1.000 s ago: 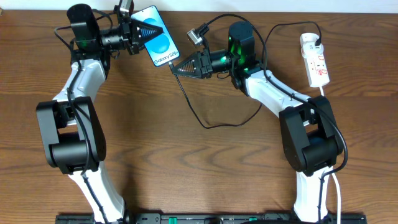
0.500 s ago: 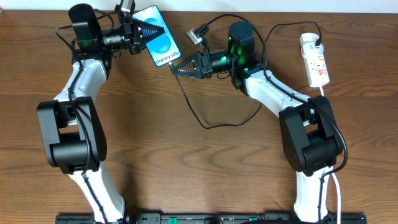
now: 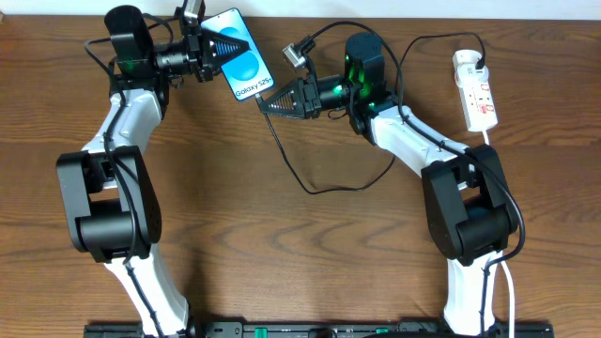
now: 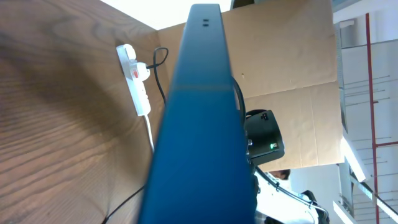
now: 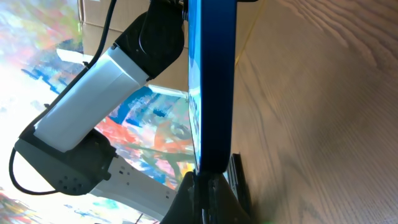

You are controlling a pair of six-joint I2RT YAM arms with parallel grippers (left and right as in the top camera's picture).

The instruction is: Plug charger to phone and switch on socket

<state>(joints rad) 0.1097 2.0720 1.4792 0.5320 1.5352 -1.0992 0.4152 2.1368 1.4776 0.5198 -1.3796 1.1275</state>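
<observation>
No visible change over the last second: left tool (image 3: 235, 45) stays clamped on the phone (image 3: 246, 70), held up off the counter (image 3: 310, 272). Right tool (image 3: 266, 103) is closed on the charger (image 3: 307, 189) tip, right at the phone's lower short edge. Insertion probably not yet seated; socket (image 3: 477, 94) sits well apart, far right.

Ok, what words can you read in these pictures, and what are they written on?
"Galaxy S25": dark letters along one short edge of the phone screen, seen from overhead. Anything after that is too small to tell.
Red markings on the socket: too small to read.
Both wrist views: no readable text.
</observation>
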